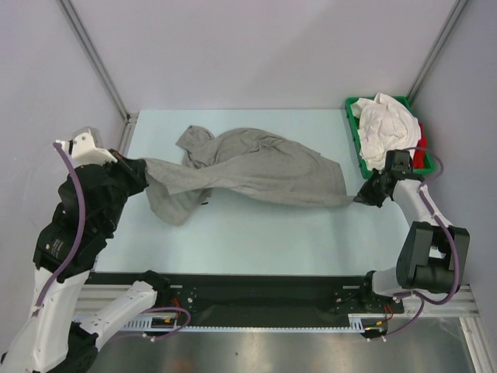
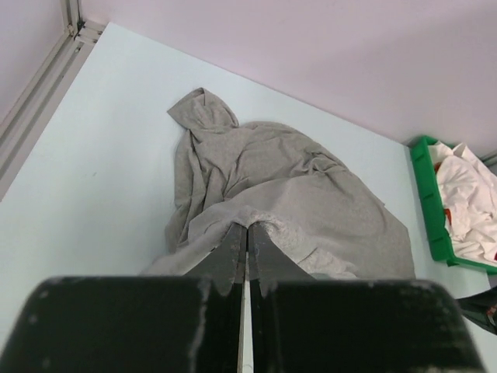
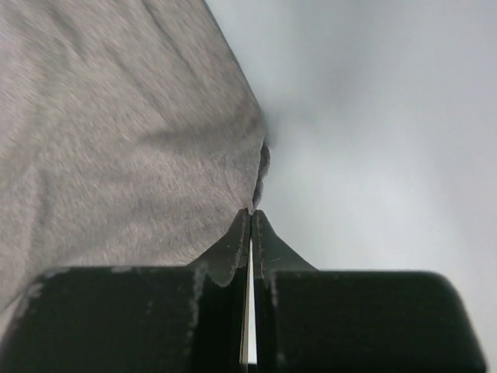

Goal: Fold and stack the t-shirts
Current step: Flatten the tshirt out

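A: Entry one: left gripper [image 1: 141, 172]?
B: Jaws pressed together, no gap showing. They pinch the left end of the grey t-shirt [image 1: 256, 171], and the cloth gathers into a narrow neck at the tips.

A: Entry two: right gripper [image 1: 363, 196]?
B: Also clamped, on the shirt's opposite corner, just beside the near end of the green tray [image 1: 351, 132]. Its wrist view shows grey fabric across the left half, its edge caught at the tips.

A: Entry three: the grey t-shirt, position and lie?
B: Mid-table [image 1: 256, 241], drawn out between the two grippers. The long axis runs left to right, with the right end slightly nearer the arm bases. One rumpled lobe points toward the far left, and a second flap lies toward the near edge on the left. It is creased, not flat.

A: Other stock?
B: White t-shirts [image 1: 384, 124] heaped in the tray at far right, and a red t-shirt [image 1: 422, 158] showing at the pile's near right side.
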